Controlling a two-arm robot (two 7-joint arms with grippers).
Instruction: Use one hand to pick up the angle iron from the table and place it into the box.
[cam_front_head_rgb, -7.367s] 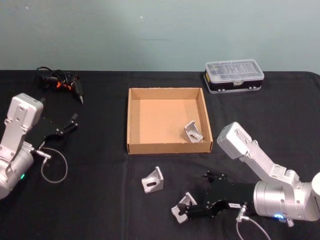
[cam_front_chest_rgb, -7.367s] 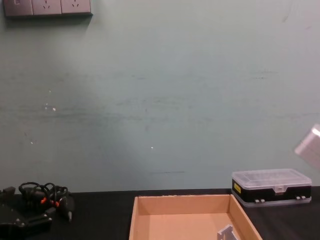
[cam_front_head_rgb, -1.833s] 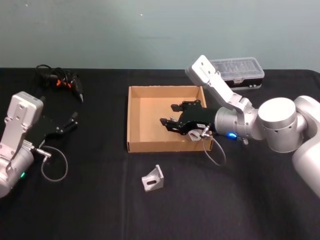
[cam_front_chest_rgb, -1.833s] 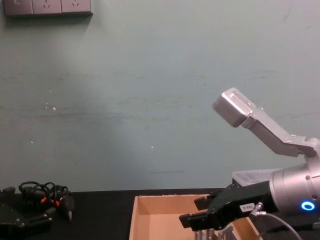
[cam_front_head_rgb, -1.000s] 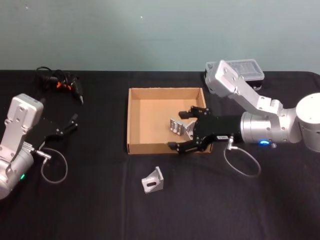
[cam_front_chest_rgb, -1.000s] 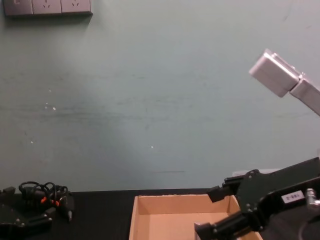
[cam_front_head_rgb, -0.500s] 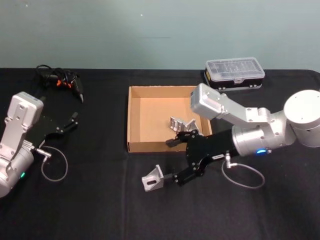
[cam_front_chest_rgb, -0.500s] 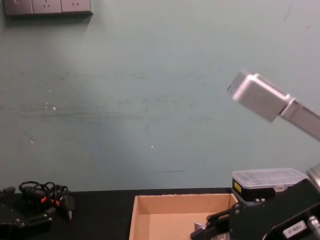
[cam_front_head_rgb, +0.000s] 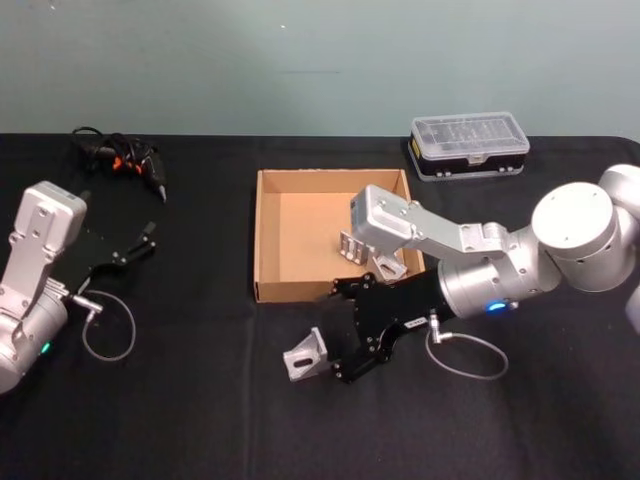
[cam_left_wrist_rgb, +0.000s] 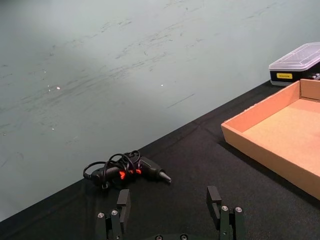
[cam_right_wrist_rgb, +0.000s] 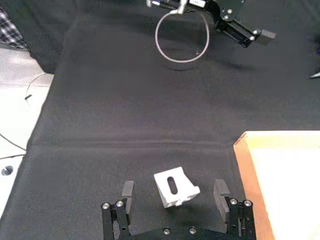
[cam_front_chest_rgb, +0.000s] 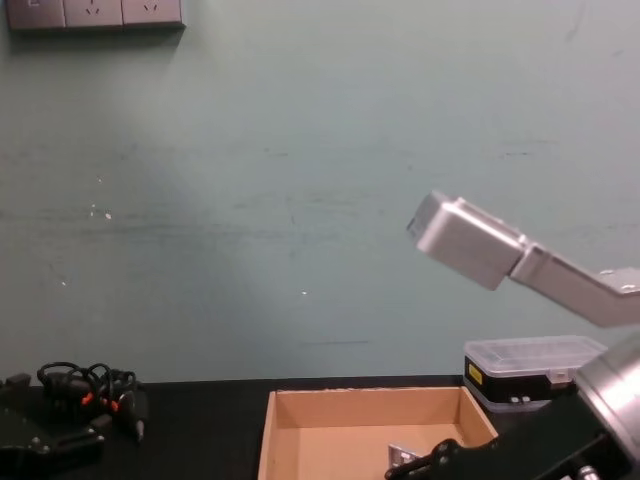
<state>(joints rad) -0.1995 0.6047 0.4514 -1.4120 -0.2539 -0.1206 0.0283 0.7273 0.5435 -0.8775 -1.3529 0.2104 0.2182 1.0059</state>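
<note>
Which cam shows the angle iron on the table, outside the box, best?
Right wrist view: the angle iron lies centred within the open right pincer, slot visible. Head view shows it from farther off, on the table in front of the box, beside that pincer.

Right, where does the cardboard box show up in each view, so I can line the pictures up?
Head view: box mid-table, centre of the picture.
Chest view: box at bottom centre, seen side-on.
Left wrist view: box, one wall and floor, in front of the case.
Right wrist view: box, one corner, beside the open right gripper.
Shared landmark: clear-lidded case past the box's far right corner in head, chest and left wrist views.
</note>
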